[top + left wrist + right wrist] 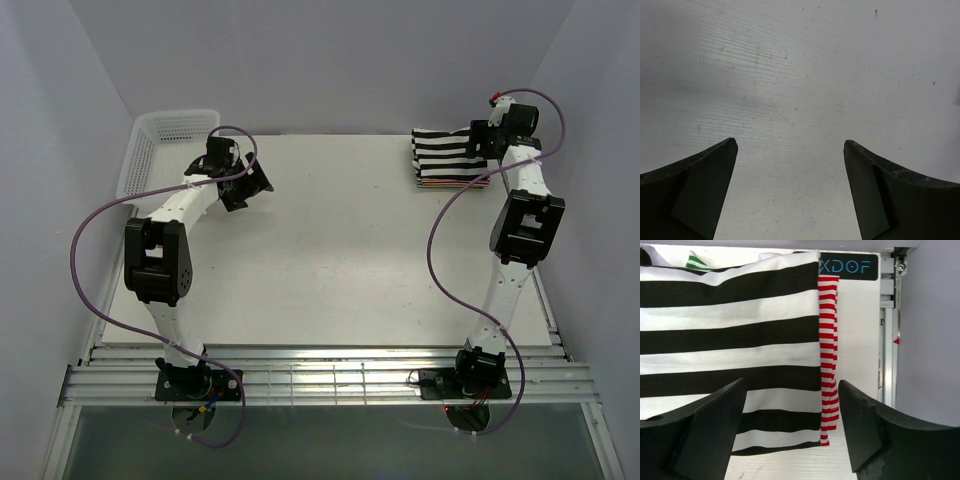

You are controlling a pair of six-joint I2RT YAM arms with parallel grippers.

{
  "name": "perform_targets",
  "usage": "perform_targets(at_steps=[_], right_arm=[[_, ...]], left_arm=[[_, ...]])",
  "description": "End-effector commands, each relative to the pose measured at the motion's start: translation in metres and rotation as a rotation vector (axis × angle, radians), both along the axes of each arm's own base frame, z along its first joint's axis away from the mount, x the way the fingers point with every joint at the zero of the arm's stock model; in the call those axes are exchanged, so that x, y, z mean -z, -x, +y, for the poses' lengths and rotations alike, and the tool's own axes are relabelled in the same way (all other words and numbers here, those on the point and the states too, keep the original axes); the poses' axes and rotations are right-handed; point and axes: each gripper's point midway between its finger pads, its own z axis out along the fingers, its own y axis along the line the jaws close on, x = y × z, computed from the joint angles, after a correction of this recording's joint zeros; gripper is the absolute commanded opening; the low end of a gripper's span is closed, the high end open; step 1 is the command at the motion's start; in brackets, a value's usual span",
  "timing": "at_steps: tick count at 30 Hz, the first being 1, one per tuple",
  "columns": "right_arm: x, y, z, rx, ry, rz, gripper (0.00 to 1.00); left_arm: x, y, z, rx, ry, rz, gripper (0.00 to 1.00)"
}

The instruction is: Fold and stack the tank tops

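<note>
Right gripper (791, 390) of mine hangs over the far right corner of the table (330, 260), its jaws spread wide with nothing clamped between them. Only its left finger sits above the folded black-and-white tank top (730, 330), which lies flat as the top layer of a pile in that corner. I cannot tell whether that finger touches the cloth. Beneath it, the red-and-white tank top (828, 350) shows as a narrow strip running along the pile's right side, towards the table's right edge. A small scrap of the green-and-white tank top (696, 261) peeks out at the far side of the pile, near its left end. Just beyond the pile, a dark label (847, 266) with blue lettering sits at the table's far edge.

My left gripper (790, 145) is also wide open and holds nothing. It hovers over bare table near the far left corner, well apart from the pile. Only the scuffed white surface shows between its fingers (700, 190). A white mesh basket (165, 140) stands at the far left corner, just beside my left arm.
</note>
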Motion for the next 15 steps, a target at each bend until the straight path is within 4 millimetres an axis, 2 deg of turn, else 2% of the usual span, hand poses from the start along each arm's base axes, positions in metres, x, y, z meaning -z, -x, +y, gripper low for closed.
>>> perform_targets(at_steps=[1,2,3,4,7,9,10,12,13,14,15], right_arm=[[-0.068,0.003,-0.012,0.091,0.007,-0.120,0.80],[-0.077,0.005,-0.011,0.097,0.003,-0.133,0.95],[-0.083,0.008,-0.010,0.104,-0.005,-0.137,0.95],[-0.096,0.014,-0.005,0.089,-0.020,-0.154,0.90],[-0.117,0.032,0.014,0.043,-0.091,-0.169,0.90],[-0.124,0.044,0.026,0.031,-0.149,-0.167,0.90],[-0.126,0.059,0.038,0.010,-0.202,-0.151,0.90],[-0.126,0.076,0.051,0.001,-0.268,-0.133,0.90],[-0.145,0.091,0.060,-0.023,-0.294,-0.161,0.90],[-0.121,0.108,0.067,-0.021,-0.327,-0.104,0.90],[-0.118,0.118,0.073,-0.014,-0.361,-0.092,0.90]], left_arm=[[-0.044,-0.007,-0.002,0.022,0.021,-0.099,0.98],[-0.047,-0.006,-0.002,0.023,0.024,-0.104,0.98],[-0.054,-0.004,-0.003,0.026,0.028,-0.118,0.98],[-0.059,-0.002,-0.004,0.031,0.034,-0.128,0.98],[-0.073,0.005,-0.004,0.038,0.042,-0.152,0.98],[-0.074,0.013,-0.004,0.037,0.055,-0.148,0.98],[-0.085,0.018,-0.005,0.037,0.064,-0.168,0.98],[-0.084,0.030,-0.004,0.028,0.075,-0.158,0.98],[-0.088,0.035,-0.004,0.025,0.079,-0.164,0.98],[-0.102,0.043,-0.002,0.021,0.084,-0.193,0.98],[-0.097,0.053,0.000,0.008,0.087,-0.175,0.98]])
